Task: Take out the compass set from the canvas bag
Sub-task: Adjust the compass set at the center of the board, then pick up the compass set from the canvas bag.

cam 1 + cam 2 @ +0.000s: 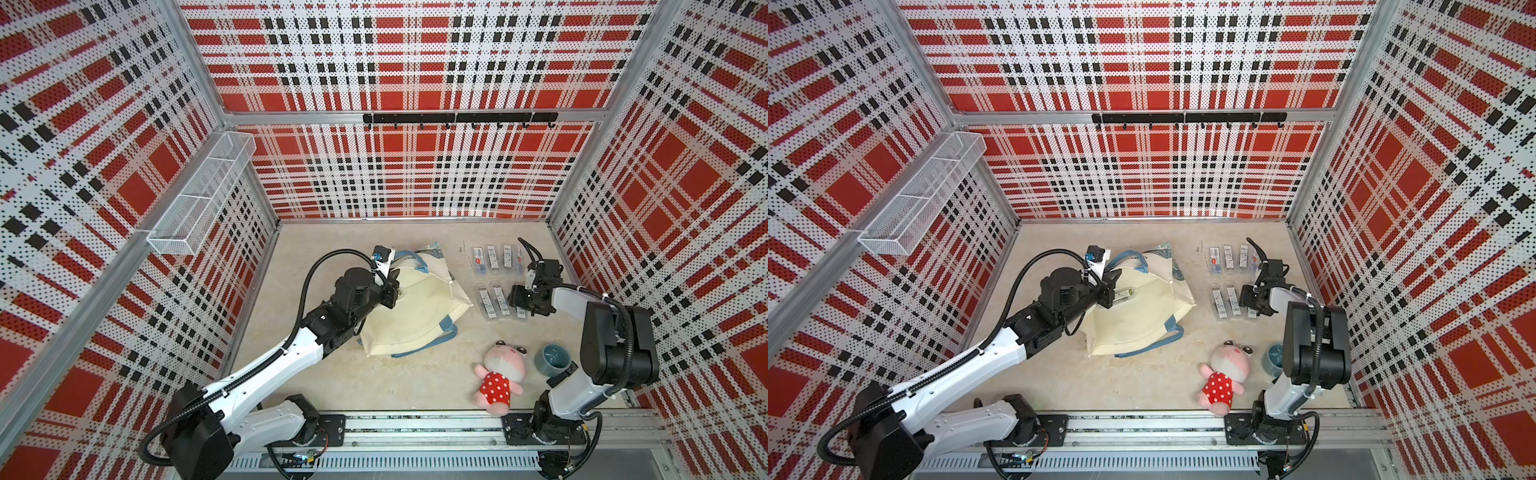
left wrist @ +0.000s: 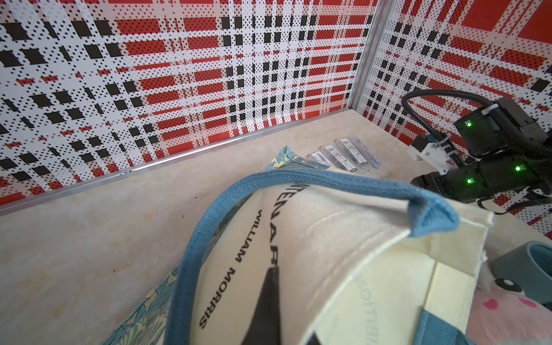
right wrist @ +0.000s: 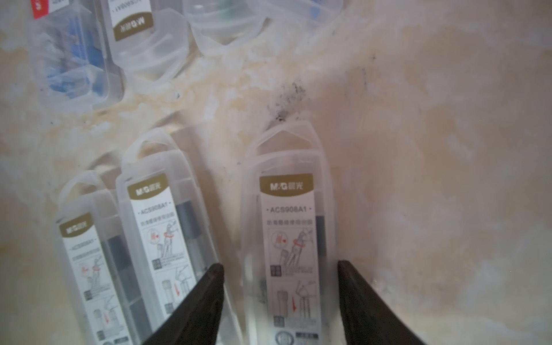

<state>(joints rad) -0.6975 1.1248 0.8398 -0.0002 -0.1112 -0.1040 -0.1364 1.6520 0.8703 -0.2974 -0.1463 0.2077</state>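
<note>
Compass set (image 3: 291,239): a clear plastic case, label up, flat on the table (image 1: 353,374) over at the right side.
Right gripper (image 3: 280,265): low over that case, jaws parted a little wider than it, one finger (image 3: 209,286) along each long side. Nothing is gripped: table shows between case and finger on one side, and the other finger sits just beside the edge.
Neighbours: two more cases (image 3: 158,239) lie just beside it in the same row, with a further row (image 1: 496,257) nearer the back wall.
Canvas bag (image 1: 419,307): slumped mid-table, well apart from that case, blue handles splayed.
Left gripper (image 1: 394,284): jaws closed tight on the bag's rim, one finger (image 2: 270,280) pressed against the lettered outside.
Inside the bag: in a top view, what looks like another clear case (image 1: 1124,296) shows just within the mouth, beside the left jaws.
Elsewhere: a plush toy (image 1: 500,374) and a cup (image 1: 552,359) sit near the right arm's base.
</note>
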